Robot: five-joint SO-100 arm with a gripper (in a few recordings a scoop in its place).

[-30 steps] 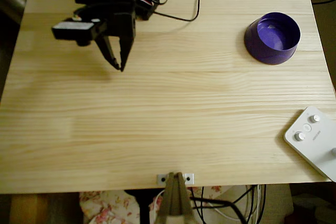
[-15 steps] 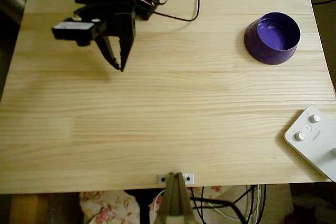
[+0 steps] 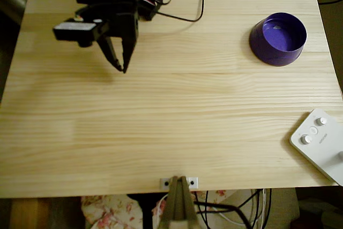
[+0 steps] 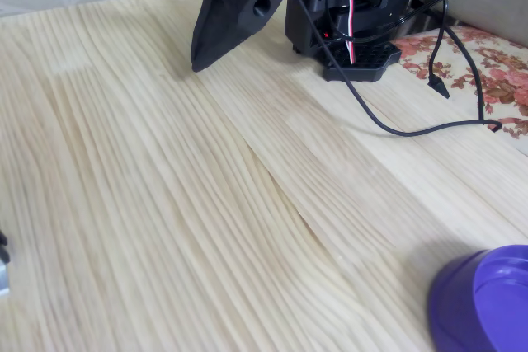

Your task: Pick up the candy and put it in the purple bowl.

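Note:
The purple bowl point(image 3: 277, 39) stands at the table's far right in the overhead view, and its rim shows at the bottom right corner of the fixed view point(image 4: 487, 302). A small pale fleck lies inside it; I cannot tell whether that is glare or an object. The candy is out of view. My black gripper point(image 3: 122, 69) hangs over the table's upper left, far from the bowl. Its fingers meet at a point with nothing seen between them. In the fixed view the gripper point(image 4: 198, 63) points down just above the wood.
A white device with round knobs point(image 3: 320, 144) lies at the right front edge. A black cable point(image 3: 185, 19) trails from the arm's base point(image 4: 355, 30) across the back of the table. A clamp point(image 3: 178, 186) grips the front edge.

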